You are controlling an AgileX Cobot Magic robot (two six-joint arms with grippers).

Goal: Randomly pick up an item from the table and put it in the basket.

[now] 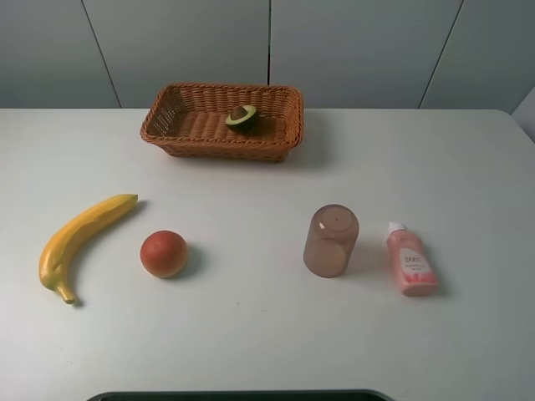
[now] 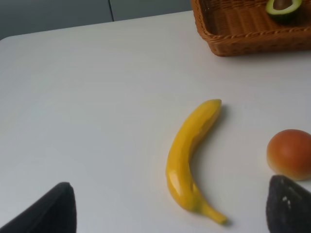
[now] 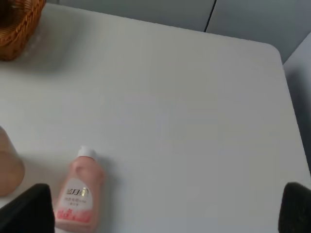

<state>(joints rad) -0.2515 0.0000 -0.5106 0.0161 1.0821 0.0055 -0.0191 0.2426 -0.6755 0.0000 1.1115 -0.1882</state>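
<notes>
Avocado half sits cut-face up inside the basket, so the job looks finished, which would explain both arms' jaws hanging wide apart, empty, over the tabletop well away from that basket.

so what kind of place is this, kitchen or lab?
Probably a lab test bench: plain white table, grey wall panels, and props spaced out in the open: banana, cup, bottle, basket.

A yellow banana lies curved at the left, its stem end nearest the camera. Near it to the right sits a round red-orange fruit. Well apart, a translucent brown cup stands near a pink bottle that lies flat, its white cap pointing away.
</notes>
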